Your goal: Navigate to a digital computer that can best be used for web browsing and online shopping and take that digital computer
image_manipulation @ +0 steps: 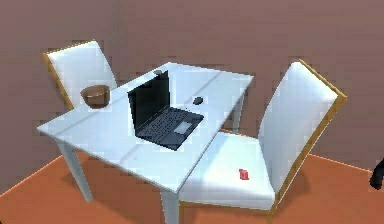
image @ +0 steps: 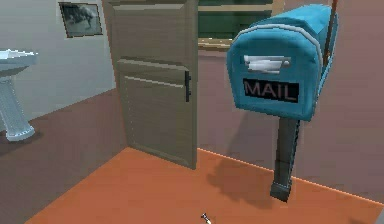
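Nearest to us in the arm side view stands a white padded chair with a wooden frame (image_manipulation: 290, 115), and on its seat lies a small flat red object (image_manipulation: 243, 174). This chair is pushed up to the nearer side of the long white rectangular table (image_manipulation: 100, 138), so we judge it the first danger: if the arm goes out low toward the table, it can hit the backrest or push the chair against the table edge and shake everything on it. The task's thing, the black open laptop computer (image_manipulation: 163, 112), stands on the table near its middle, with the screen upright. An open laptop is wide, thin and hinged, therefore a grasp on the screen alone can fold it or let it slip, and a pull at one corner can only drag it over the table. Near it, not touching, lies a small dark object (image_manipulation: 198, 100), perhaps a mouse, and toward the view's left a round brown bowl (image_manipulation: 96, 95); a careless sweep can knock either one down to the orange floor (image_manipulation: 340, 195). Behind the table is a second white chair (image_manipulation: 82, 65). About the gripper we cannot tell its state. In the forward view a blue metal mailbox on a dark post (image: 272, 65) stands close ahead, with a grey-green door (image: 150, 80) beyond it, so driving forward to correct our position can end in a collision.
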Controlling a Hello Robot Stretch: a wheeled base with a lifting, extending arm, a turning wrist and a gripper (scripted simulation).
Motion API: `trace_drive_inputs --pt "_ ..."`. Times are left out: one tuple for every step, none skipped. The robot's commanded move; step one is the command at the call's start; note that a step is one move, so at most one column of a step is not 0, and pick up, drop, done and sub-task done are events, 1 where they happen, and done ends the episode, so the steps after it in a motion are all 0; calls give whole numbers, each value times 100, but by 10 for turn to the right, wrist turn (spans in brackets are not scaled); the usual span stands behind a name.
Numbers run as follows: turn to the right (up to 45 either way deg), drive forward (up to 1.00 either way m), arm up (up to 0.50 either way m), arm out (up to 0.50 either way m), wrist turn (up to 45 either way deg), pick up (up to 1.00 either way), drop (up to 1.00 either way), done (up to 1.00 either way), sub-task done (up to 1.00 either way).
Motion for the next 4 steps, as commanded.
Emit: trace_drive_inputs --pt "0 0 34 0 0 0 0 0 0" --pt "0 0 0 46 0 0 0 0 0" --pt "0 0 0 0 450 0 0 0 0" --pt "0 0 0 0 450 0 0 0 0"
